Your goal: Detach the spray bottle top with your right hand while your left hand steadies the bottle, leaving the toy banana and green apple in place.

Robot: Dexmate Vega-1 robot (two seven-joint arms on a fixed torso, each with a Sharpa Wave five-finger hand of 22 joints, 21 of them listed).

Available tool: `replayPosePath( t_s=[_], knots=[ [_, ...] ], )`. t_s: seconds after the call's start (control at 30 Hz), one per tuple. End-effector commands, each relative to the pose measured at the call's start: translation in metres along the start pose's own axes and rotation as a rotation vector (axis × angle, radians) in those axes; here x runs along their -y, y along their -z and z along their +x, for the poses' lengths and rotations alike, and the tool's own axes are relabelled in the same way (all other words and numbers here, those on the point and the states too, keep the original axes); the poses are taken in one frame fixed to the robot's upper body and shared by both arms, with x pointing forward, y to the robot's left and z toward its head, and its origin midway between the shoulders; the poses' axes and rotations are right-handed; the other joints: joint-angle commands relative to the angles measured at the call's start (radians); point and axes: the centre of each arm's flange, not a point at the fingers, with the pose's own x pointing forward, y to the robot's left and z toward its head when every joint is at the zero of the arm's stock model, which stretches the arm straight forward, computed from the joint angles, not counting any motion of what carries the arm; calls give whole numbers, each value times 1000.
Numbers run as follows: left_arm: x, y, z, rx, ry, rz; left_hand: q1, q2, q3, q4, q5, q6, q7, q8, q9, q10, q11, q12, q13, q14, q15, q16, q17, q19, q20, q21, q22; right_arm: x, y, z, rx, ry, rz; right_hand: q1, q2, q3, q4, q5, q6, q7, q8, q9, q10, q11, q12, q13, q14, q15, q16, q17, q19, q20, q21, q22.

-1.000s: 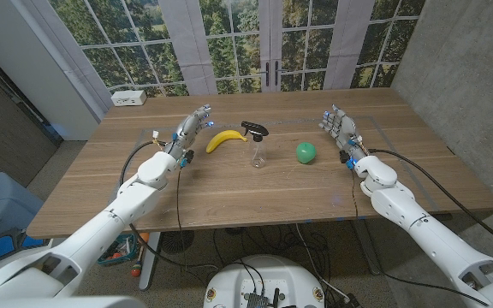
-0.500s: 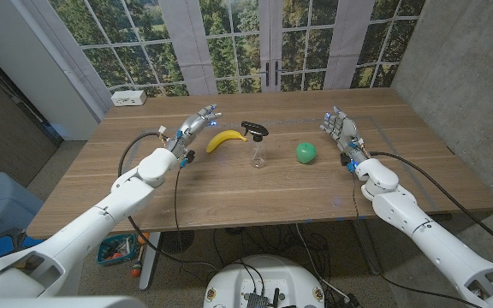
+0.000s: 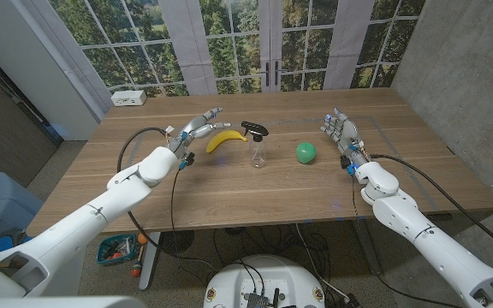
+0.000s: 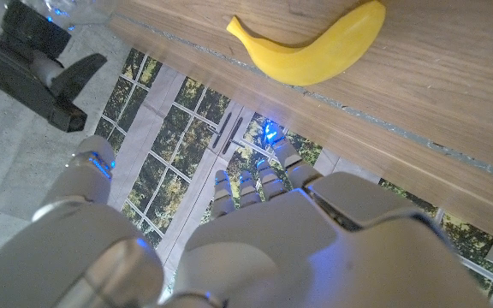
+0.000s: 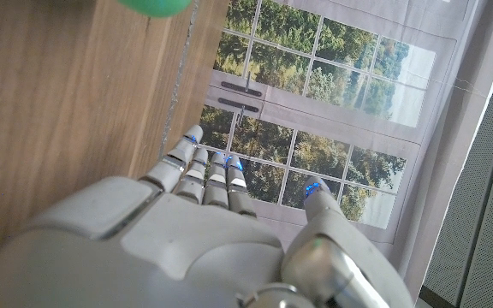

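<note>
Spray bottle [image 3: 258, 151] stands upright mid-bench between toy banana [image 3: 224, 139] and green apple [image 3: 305, 152]; probably light, slick, tippy: grip the clear body, twist the black top. Left hand [image 3: 197, 127] and right hand [image 3: 341, 132] hold nothing, fingers spread.

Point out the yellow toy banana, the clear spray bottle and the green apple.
yellow toy banana [image 3: 224, 139], head view, its middle.
clear spray bottle [image 3: 258, 153], head view, its clear body.
green apple [image 3: 305, 152], head view, its centre.
</note>
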Motion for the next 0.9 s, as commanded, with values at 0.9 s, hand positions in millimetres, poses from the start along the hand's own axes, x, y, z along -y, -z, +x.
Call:
replayPosePath(
  t_s=[0.9],
  knots=[
    [30,-13,23,58,298,159,122,4,-109,2,93,-5,-19,1,8,14,-24,15,5,-2,-1,-1,5,1,29,-63,4,-8,-11,-16,17,35,-32,-5,6,-3,-2,3,8,2,5,2,9,4,5,2,9,7,11,-1,16,4,-10,2]
  ],
)
